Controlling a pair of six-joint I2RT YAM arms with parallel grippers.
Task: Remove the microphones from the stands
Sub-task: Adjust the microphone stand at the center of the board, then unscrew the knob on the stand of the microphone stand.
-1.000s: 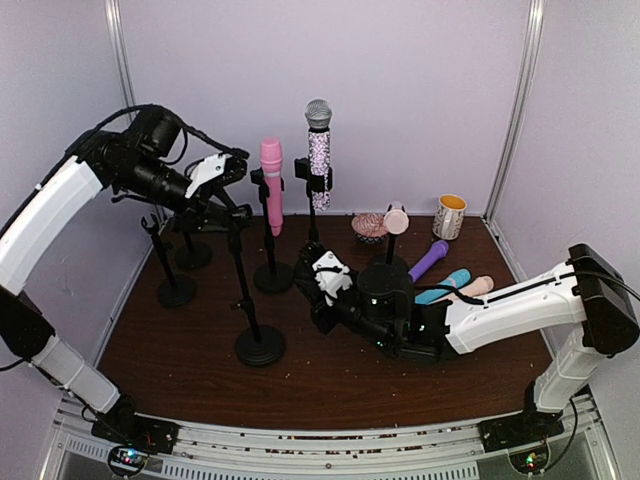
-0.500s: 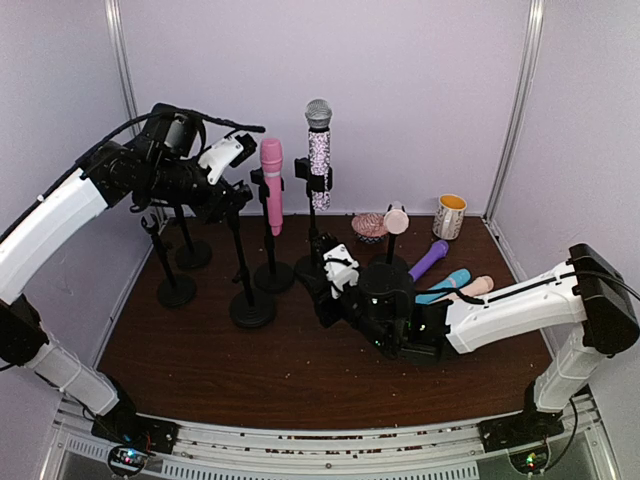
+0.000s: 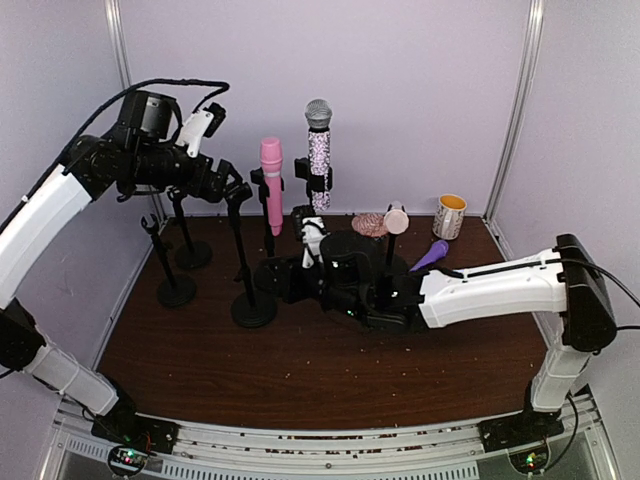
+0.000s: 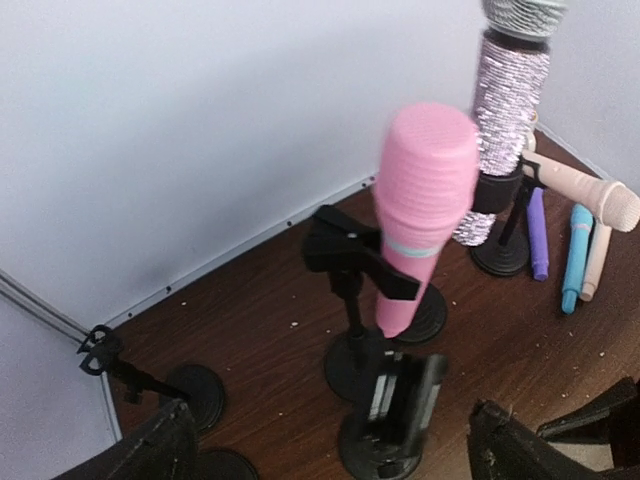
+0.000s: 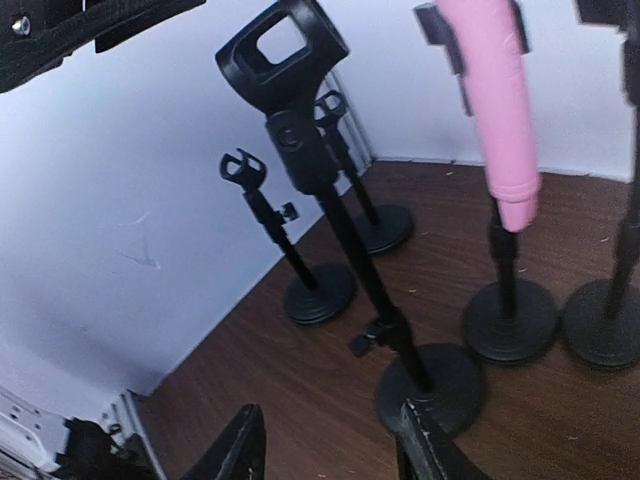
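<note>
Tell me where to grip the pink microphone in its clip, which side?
Grip the pink ribbed microphone on its upper body, just under its head and above the black clip. It stands upright, so it probably lifts straight up. Come from the near side: the clip sits on its left, the glittery silver microphone on its right.

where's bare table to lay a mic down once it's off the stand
The widest bare patch is the near strip of table, between the empty stand's base and the front rail. The back is crowded: more stands, the pink microphone, the glitter microphone, the mug and a loose purple microphone.
</note>
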